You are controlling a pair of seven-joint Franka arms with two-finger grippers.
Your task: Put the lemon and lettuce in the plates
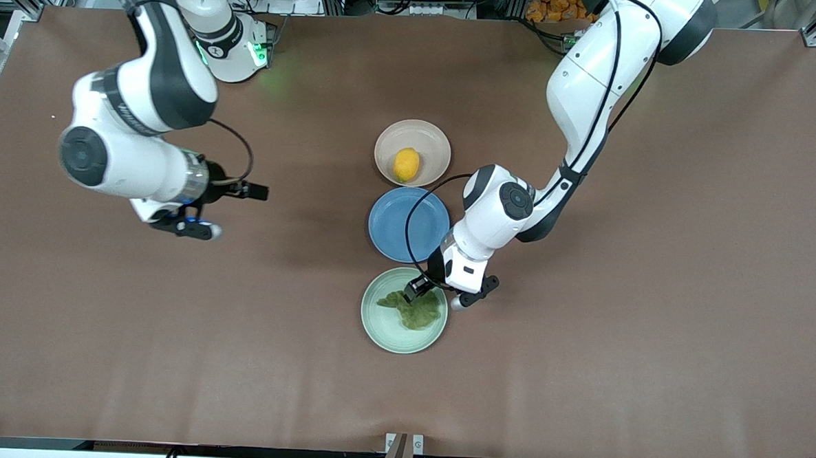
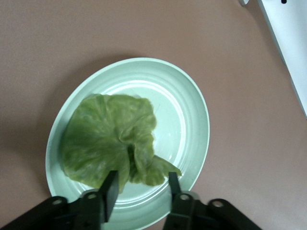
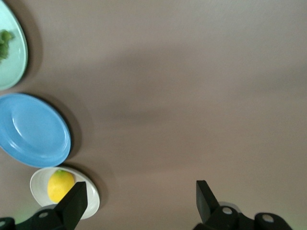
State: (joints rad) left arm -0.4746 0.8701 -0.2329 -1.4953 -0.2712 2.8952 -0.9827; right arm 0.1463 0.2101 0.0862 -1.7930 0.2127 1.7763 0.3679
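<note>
The lemon [image 1: 406, 164] lies in the beige-pink plate [image 1: 431, 135], farthest from the front camera. The lettuce [image 1: 415, 310] lies flat in the mint green plate [image 1: 383, 328], nearest to the front camera. My left gripper [image 1: 443, 296] is open just over the edge of the mint plate. In the left wrist view its fingers [image 2: 110, 189] stand either side of the rim of the lettuce [image 2: 110, 143] on the plate [image 2: 196, 110], holding nothing. My right gripper [image 1: 191, 228] is open and empty over bare table toward the right arm's end, and it is moving. The right wrist view shows the lemon [image 3: 60, 184].
An empty blue plate [image 1: 408, 223] sits between the two task plates; it also shows in the right wrist view [image 3: 33, 129]. The brown table [image 1: 581, 374] spreads wide around the row of three plates.
</note>
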